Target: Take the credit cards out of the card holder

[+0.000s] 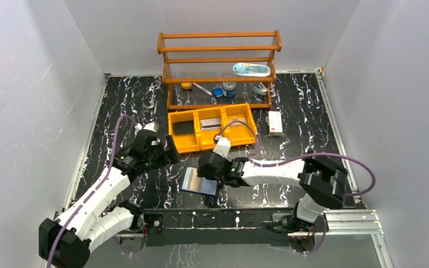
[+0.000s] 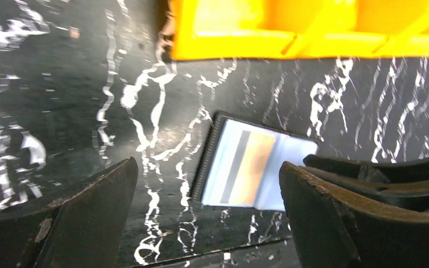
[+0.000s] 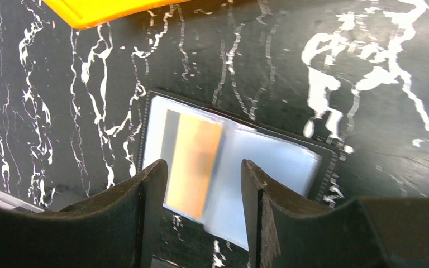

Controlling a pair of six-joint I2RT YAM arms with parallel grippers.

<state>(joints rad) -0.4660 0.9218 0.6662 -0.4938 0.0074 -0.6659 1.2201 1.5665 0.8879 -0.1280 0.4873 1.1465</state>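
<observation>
Tan credit card [image 3: 192, 164] inside card holder [image 3: 282, 167]

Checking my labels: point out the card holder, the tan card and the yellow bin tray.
card holder [image 3: 285, 162]: right wrist view, on its pale right panel.
tan card [image 3: 195, 159]: right wrist view, mid-card, in the left panel.
yellow bin tray [image 1: 189, 147]: top view, front wall of its left compartment.

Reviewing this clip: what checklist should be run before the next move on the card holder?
1. Card holder lies open: ok.
2. Tan card visible in one panel: ok.
3. Right pincer open above that card: ok.
4. Left pincer open, empty, apart from the holder: ok.
5. More cards in the other panel: cannot tell.
6. Holder pinned against sliding: cannot tell.
</observation>
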